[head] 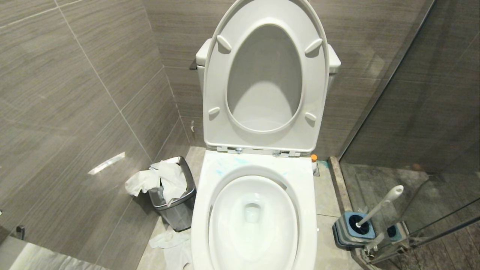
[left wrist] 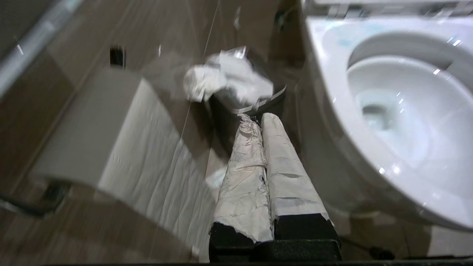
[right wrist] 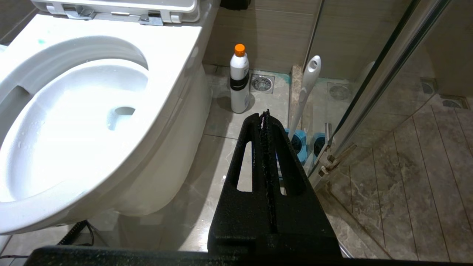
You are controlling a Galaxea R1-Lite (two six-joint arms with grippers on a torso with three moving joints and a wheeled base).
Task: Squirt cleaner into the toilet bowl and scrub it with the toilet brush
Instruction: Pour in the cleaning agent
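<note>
The toilet bowl (head: pixel 308 195) stands in the middle with seat and lid raised. Faint turquoise smears of cleaner (head: pixel 242 161) mark the back of its rim (right wrist: pixel 173 48). The toilet brush (head: pixel 380 205) leans in its blue-grey holder (head: pixel 352 229) on the floor to the right, with its white handle (right wrist: pixel 307 88) upright. A white bottle with an orange cap (right wrist: pixel 239 81) stands beside the bowl. My left gripper (left wrist: pixel 258 117), wrapped in pale tape, is shut and empty above the floor left of the bowl (left wrist: pixel 325 74). My right gripper (right wrist: pixel 264 115) is shut and empty, short of the holder (right wrist: pixel 297 146).
A steel bin (head: pixel 176 210) overflowing with tissue (left wrist: pixel 229 77) sits left of the toilet, with more tissue on the floor (head: pixel 172 243). A toilet paper roll (left wrist: pixel 96 129) hangs on the left wall. A glass shower partition (head: pixel 412 112) closes off the right side. A floor drain (right wrist: pixel 261 83) lies behind the bottle.
</note>
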